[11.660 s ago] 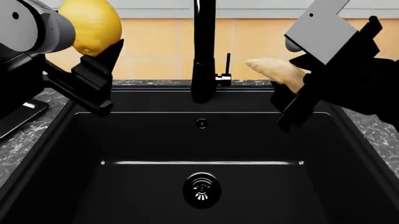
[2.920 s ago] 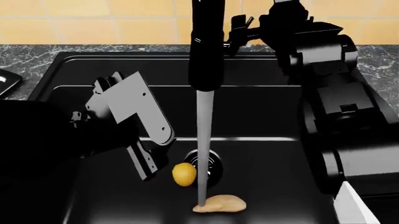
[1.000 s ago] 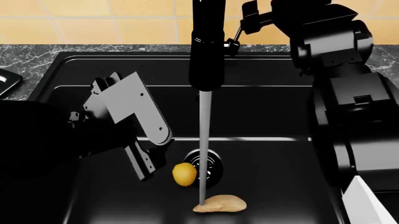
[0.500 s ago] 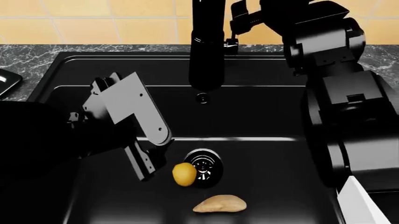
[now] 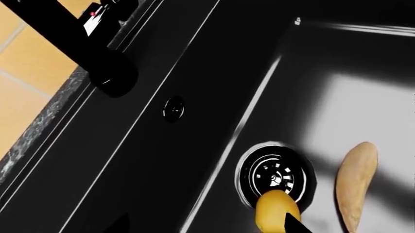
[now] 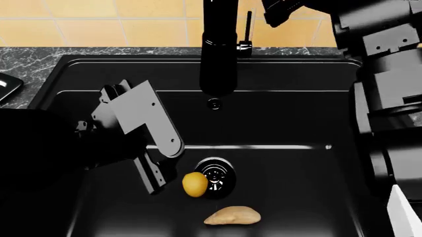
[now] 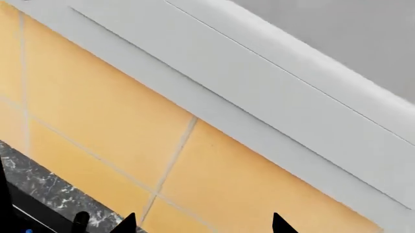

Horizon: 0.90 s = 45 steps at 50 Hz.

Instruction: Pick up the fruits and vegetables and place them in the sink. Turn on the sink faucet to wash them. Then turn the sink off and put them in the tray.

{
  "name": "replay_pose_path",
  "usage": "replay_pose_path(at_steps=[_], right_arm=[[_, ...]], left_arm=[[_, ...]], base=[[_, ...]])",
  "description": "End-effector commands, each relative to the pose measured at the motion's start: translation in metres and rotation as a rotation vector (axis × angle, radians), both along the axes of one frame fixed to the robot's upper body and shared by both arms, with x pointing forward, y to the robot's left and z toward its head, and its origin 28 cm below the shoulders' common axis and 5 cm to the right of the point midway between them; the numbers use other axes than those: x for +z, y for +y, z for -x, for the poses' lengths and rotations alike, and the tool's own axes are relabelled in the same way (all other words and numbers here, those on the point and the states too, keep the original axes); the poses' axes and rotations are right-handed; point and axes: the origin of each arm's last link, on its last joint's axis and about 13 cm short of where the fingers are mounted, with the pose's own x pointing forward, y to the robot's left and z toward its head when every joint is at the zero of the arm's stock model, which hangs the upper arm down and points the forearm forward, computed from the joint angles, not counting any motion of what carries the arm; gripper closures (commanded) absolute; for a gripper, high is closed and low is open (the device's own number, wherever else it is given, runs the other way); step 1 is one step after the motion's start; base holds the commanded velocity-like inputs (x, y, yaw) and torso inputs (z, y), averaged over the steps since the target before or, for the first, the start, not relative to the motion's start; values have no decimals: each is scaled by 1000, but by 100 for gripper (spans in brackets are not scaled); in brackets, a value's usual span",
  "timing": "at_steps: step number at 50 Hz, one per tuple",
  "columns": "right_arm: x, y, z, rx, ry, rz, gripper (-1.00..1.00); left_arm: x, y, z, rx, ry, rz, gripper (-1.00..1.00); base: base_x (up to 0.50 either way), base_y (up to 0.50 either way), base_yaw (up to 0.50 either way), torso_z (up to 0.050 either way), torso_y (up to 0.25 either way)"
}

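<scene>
Our left gripper (image 6: 153,183) low in sink (image 6: 283,123), jaws apart, beside lemon (image 6: 193,184); right gripper (image 6: 277,12) raised near faucet lever (image 6: 248,25), fingers apart.

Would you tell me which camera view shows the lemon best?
The head view: the whole lemon shows beside the drain. The left wrist view cuts it off at the frame edge; the right wrist view shows no lemon.
</scene>
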Motion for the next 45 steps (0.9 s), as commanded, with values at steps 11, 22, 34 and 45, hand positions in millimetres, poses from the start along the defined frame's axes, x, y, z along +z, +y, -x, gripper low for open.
replay_pose_path(at_steps=[11, 22, 34, 45], right_arm=[[27, -35, 70, 309, 350, 346, -100], [33, -31, 97, 514, 518, 451, -100], [18, -21, 117, 655, 686, 631, -100], [4, -9, 107, 665, 691, 678, -100]], left_arm=[[5, -2, 2, 6, -1, -8, -100], [7, -3, 3, 10, -3, -5, -100], [8, -3, 4, 14, -5, -4, -100], [8, -4, 4, 13, -6, -7, -100]], base=[[0, 0, 0, 0, 0], [0, 0, 0, 0, 0], [0, 0, 0, 0, 0], [0, 0, 0, 0, 0]])
